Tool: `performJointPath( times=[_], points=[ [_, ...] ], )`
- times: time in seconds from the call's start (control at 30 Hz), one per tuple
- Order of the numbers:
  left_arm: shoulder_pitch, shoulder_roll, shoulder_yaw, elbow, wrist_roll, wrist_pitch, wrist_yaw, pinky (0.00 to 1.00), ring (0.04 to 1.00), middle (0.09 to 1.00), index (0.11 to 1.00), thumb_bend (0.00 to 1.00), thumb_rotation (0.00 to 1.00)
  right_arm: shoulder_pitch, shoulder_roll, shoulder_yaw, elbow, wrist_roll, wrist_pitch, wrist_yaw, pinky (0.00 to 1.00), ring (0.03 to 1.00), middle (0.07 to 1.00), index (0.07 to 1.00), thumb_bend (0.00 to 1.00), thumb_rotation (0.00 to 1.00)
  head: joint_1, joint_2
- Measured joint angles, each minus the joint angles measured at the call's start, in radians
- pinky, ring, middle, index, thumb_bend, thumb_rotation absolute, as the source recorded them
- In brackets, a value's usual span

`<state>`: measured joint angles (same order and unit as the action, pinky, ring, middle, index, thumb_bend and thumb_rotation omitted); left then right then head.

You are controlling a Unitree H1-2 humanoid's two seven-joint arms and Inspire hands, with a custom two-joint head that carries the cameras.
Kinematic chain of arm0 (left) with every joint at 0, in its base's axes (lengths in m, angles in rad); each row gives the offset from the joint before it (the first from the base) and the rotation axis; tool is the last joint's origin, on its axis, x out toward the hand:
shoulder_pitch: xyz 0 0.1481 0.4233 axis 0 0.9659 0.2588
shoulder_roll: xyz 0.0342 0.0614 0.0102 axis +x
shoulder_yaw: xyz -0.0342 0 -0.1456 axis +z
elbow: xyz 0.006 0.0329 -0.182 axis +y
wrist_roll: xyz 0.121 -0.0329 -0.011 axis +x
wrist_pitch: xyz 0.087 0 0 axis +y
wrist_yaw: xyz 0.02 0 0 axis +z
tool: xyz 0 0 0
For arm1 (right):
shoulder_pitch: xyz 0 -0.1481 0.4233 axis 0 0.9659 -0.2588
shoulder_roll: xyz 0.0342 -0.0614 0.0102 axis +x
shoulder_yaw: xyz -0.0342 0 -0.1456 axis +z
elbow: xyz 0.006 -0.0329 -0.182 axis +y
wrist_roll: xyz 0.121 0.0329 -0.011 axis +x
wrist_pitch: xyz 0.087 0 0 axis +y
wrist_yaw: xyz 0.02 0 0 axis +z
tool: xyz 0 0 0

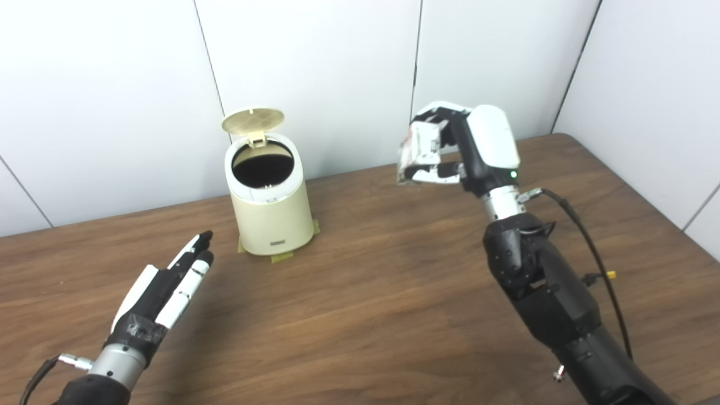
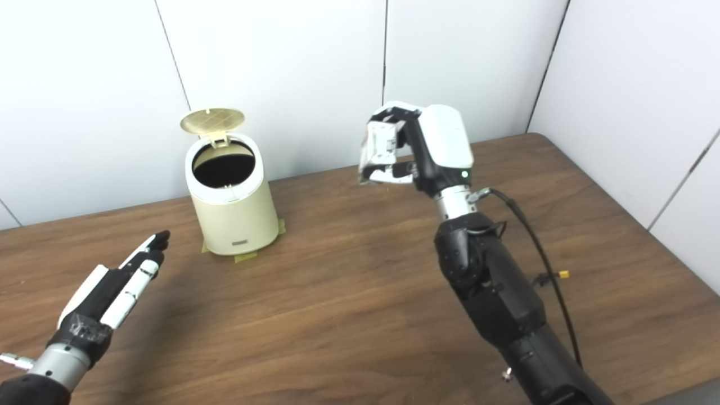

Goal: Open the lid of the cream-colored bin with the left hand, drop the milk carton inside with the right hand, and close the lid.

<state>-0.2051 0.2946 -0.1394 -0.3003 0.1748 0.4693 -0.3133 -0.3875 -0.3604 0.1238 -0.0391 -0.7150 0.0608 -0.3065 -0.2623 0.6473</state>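
Observation:
The cream-colored bin stands on the wooden table at the back left, with its round lid tipped up and the dark inside showing. My right hand is shut on the white milk carton and holds it in the air, well to the right of the bin and about level with its rim. My left hand is open with its fingers stretched out flat, low over the table in front of and left of the bin, touching nothing.
The table meets white wall panels at the back and on the right. Tape strips lie at the bin's base. A black cable runs along my right forearm.

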Motion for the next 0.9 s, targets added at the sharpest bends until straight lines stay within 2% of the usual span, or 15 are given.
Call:
performJointPath(
  times=[0.1, 0.17, 0.37, 0.43, 0.5, 0.63, 0.77, 0.9],
  points=[
    [0.003, -0.020, 0.003, 0.000, 0.001, 0.000, 0.009, 1.00, 1.000, 0.998, 0.990, 0.41, 0.98, -0.006, 0.034, 0.011, -0.019, -0.003, -0.005, 0.022, 0.32, 0.393, 0.505, 0.536, 0.50, 0.00, 0.031, 0.002],
    [0.009, -0.031, 0.002, 0.001, 0.002, -0.001, 0.016, 0.97, 0.993, 0.993, 0.988, 0.40, 0.99, -0.020, 0.044, 0.021, -0.019, -0.011, -0.015, 0.031, 0.31, 0.389, 0.506, 0.538, 0.49, 0.00, 0.057, 0.002],
    [0.033, -0.076, 0.002, 0.025, 0.019, -0.018, 0.068, 0.96, 0.990, 0.995, 1.000, 0.43, 1.00, -0.095, 0.075, 0.034, -0.024, -0.028, -0.040, 0.040, 0.33, 0.378, 0.502, 0.540, 0.49, 0.00, 0.106, -0.003],
    [0.038, -0.097, 0.000, 0.025, 0.024, -0.021, 0.081, 0.96, 0.982, 0.991, 1.000, 0.42, 1.00, -0.118, 0.085, 0.039, -0.033, -0.028, -0.043, 0.054, 0.32, 0.373, 0.496, 0.547, 0.49, 0.00, 0.142, -0.005],
    [0.042, -0.112, 0.000, 0.030, 0.026, -0.039, 0.098, 0.93, 0.968, 0.989, 1.000, 0.42, 1.00, -0.138, 0.103, 0.042, -0.039, -0.028, -0.046, 0.065, 0.33, 0.364, 0.491, 0.556, 0.49, 0.00, 0.159, -0.006],
    [0.053, -0.153, 0.009, 0.045, 0.022, -0.061, 0.130, 0.94, 0.968, 0.991, 1.000, 0.41, 1.00, -0.169, 0.139, 0.045, -0.040, -0.026, -0.045, 0.086, 0.36, 0.368, 0.491, 0.551, 0.49, 0.00, 0.189, -0.014],
    [0.082, -0.195, 0.033, 0.056, 0.014, -0.097, 0.173, 0.96, 0.970, 0.988, 0.999, 0.40, 1.00, -0.201, 0.156, 0.051, -0.021, -0.020, -0.056, 0.099, 0.33, 0.368, 0.490, 0.547, 0.49, 0.00, 0.205, -0.018],
    [0.103, -0.219, 0.054, 0.074, 0.000, -0.139, 0.203, 0.97, 0.975, 0.987, 0.999, 0.43, 1.00, -0.226, 0.170, 0.053, 0.007, -0.017, -0.058, 0.112, 0.32, 0.371, 0.489, 0.542, 0.49, 0.00, 0.216, -0.025]
  ],
)
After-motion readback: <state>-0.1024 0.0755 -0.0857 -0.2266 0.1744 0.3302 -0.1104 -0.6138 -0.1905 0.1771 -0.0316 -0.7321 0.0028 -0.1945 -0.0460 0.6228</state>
